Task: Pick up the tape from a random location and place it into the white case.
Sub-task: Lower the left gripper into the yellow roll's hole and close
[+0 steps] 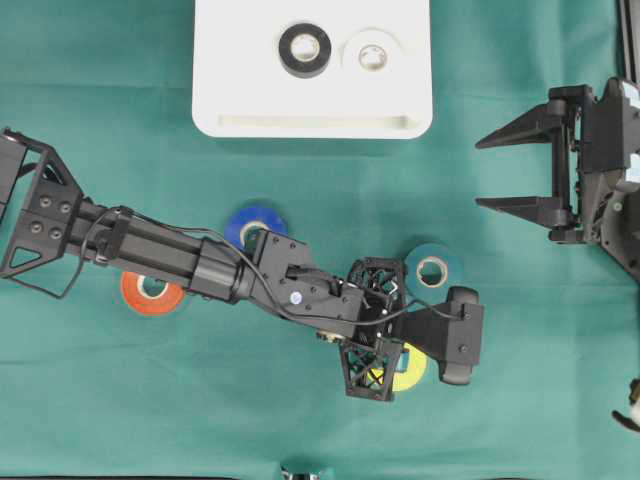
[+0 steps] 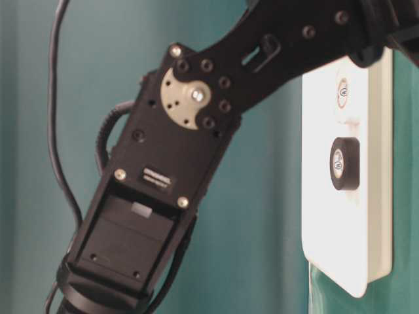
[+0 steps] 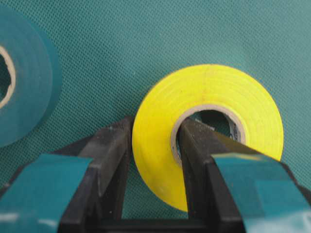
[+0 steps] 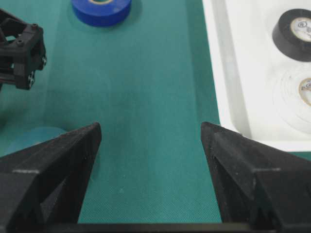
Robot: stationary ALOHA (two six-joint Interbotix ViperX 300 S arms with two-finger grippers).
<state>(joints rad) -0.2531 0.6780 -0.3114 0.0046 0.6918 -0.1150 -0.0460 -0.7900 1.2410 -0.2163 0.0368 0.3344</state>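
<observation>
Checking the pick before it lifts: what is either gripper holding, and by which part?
The left gripper pinches the yellow tape roll through its wall, one finger in the core, one outside. The right gripper holds nothing.

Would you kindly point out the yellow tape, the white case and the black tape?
yellow tape [image 3: 160, 145]: left wrist view, left side band.
white case [image 1: 230, 70]: overhead view, bare floor.
black tape [image 1: 304, 50]: overhead view, top face.

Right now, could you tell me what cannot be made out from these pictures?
- Yellow tape: overhead view, mostly hidden under the left gripper; whether it has left the cloth cannot be told.
- Orange tape: overhead view, partly covered by the left arm.
- Labels on the black tape in the white case: table-level view, blurred.
- Green tape: left wrist view, cut off by the edge.
</observation>
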